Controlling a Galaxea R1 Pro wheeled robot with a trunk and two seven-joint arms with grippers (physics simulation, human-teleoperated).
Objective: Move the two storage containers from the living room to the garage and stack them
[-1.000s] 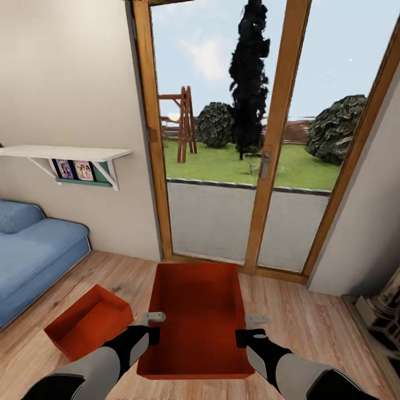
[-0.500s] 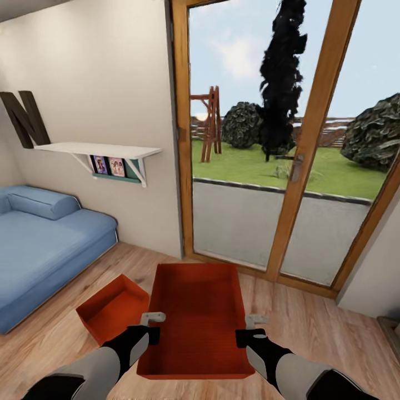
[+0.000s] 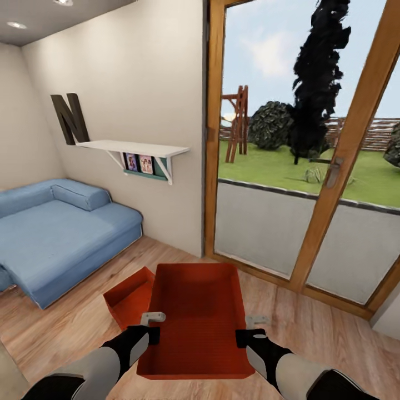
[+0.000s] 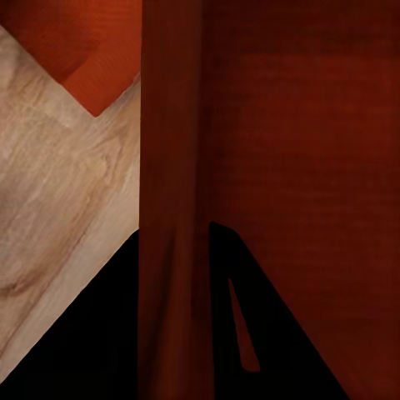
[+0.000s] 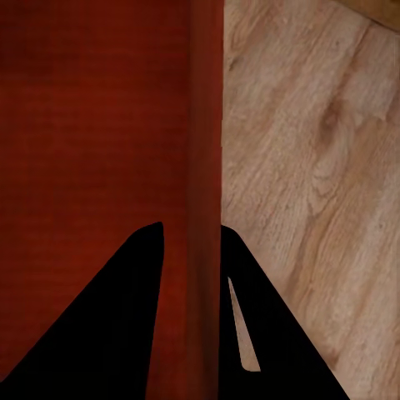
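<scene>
Living room (image 3: 111, 111); both tools gripping container (image 3: 197, 311)

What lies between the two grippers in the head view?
The held storage container spans the gap: left gripper clamps one long wall, right gripper the other.

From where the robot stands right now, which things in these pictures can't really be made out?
- Second container, head view: its right part is hidden behind the held container.
- Sofa, head view: cut off by the left edge.
- Shelf pictures, head view: too small to read.
- Held container's underside: hidden in every view.
- Left gripper and right gripper, wrist views: dark fingers astride a wall; pad contact indistinct.
</scene>
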